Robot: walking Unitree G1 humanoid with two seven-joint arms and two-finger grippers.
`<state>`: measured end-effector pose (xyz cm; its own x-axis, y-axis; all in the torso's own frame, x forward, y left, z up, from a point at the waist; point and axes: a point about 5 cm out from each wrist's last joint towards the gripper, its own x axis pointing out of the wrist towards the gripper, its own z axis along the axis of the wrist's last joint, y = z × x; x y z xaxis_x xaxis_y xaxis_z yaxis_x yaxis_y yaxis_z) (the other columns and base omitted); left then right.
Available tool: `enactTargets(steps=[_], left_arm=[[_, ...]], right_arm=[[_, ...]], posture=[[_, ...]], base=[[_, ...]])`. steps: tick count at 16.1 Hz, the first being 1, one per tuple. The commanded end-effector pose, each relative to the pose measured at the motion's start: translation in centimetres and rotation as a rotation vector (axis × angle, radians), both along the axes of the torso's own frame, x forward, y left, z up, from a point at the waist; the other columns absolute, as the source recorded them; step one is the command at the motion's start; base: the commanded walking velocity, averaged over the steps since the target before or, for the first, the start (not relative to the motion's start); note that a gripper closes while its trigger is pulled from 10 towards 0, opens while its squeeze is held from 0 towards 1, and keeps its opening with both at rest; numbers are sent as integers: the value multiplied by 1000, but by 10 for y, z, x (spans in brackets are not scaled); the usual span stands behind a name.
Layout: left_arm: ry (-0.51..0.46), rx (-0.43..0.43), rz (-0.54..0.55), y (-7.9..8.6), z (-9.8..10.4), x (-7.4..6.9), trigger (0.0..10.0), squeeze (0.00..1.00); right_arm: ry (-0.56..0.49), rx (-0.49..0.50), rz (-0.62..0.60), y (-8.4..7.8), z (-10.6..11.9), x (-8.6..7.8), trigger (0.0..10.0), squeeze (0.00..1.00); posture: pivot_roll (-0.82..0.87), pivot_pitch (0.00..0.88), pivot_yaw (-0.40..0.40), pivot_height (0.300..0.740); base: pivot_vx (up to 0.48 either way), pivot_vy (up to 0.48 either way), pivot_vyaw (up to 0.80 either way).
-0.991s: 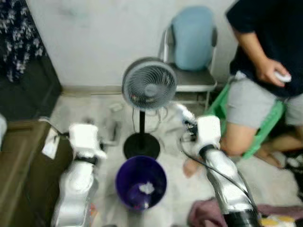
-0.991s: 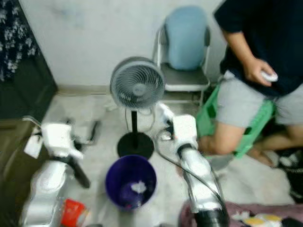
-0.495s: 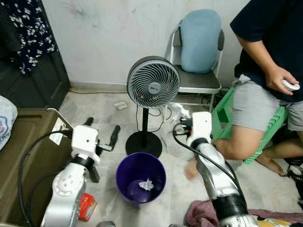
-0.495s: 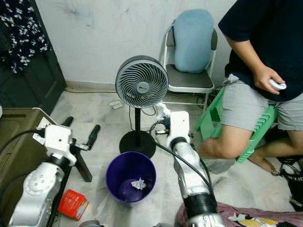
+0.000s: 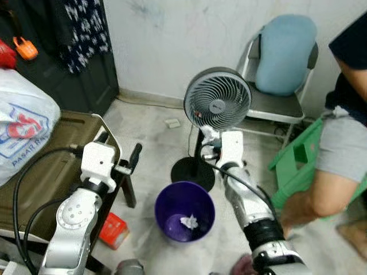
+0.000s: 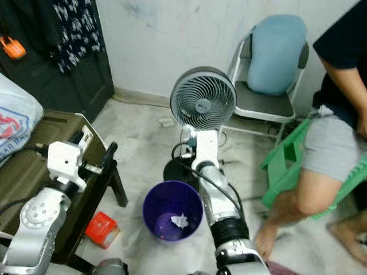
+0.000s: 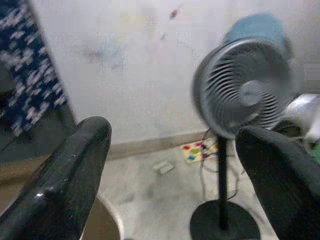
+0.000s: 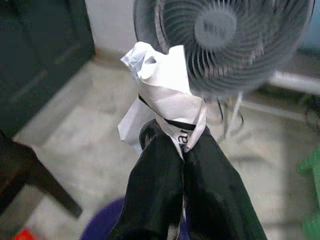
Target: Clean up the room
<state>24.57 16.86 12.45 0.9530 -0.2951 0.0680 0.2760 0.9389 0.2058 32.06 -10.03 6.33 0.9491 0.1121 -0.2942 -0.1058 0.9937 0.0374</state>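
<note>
My right gripper (image 5: 207, 139) is shut on a crumpled white paper (image 8: 164, 87) with black print. It hangs beside the pole of the standing fan (image 5: 218, 102), just beyond the far rim of the purple bin (image 5: 184, 211). A crumpled paper scrap (image 5: 188, 221) lies inside the bin. The bin's rim (image 8: 95, 227) appears under the shut fingers (image 8: 155, 185) in the right wrist view. My left gripper (image 5: 119, 150) is held open and empty to the left of the bin, over the edge of a dark brown case (image 5: 34, 172).
A red box (image 5: 115, 230) lies on the floor left of the bin. A chair with a blue cushion (image 5: 284, 54) stands behind the fan. A person (image 6: 338, 143) sits on a green stool (image 6: 287, 166) at the right. A white plastic bag (image 5: 23, 126) rests on the case.
The camera has swung left, so the scene has shifted right. My right gripper, still holding the paper, has come closer to the fan pole and the bin.
</note>
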Motion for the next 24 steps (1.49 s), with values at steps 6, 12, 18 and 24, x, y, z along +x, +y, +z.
enactTargets(steps=[6,12,18,24], left_arm=[[23,5,-78,-13,6,-33,10000,0],[69,-1,-131,-22,10,-54,10000,0],[164,82,-71,10,16,-83,10000,0],[216,58,-96,0,19,-93,10000,0]], right_arm=[[116,-47,-35,10,-17,1,10000,0],[214,-126,-129,-2,-47,-14,10000,0],[273,-174,-181,-12,-65,-25,10000,0],[176,-242,-199,-14,-59,-20,10000,0]], posture=[[213,99,-88,740],[254,213,-28,740],[307,300,17,740],[316,318,42,740]], base=[[0,0,0],[0,0,0],[0,0,0],[0,0,0]])
